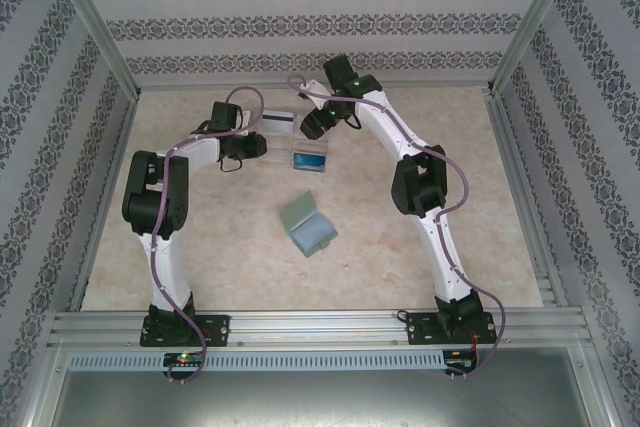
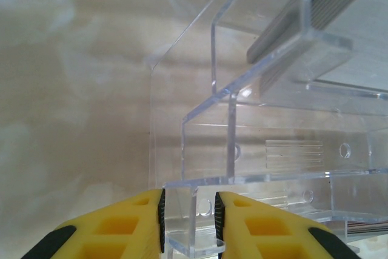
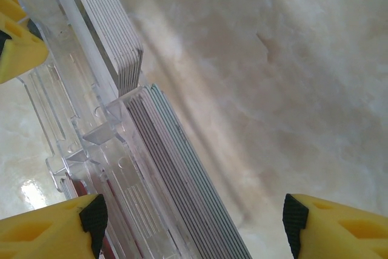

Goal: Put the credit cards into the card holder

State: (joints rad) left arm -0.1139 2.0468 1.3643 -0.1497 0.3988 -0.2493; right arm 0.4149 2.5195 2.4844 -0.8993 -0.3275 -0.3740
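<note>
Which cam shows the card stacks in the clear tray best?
Right wrist: the card stacks stand edge-on in the clear tray, with single edges distinct. Left wrist catches one grey stack through the tray walls, upper right. Top external shows them as small rectangles between the arms.

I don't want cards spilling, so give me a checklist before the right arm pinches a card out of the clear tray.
1. Left gripper clamped on the clear tray wall: not ok, part open.
2. Right gripper open, astride the credit cards: ok.
3. Right grip on the cards: not ok, gap on both sides.
4. Single card separated from the stack: cannot tell.
5. Card holder lying open, apart from both arms: ok.
</note>
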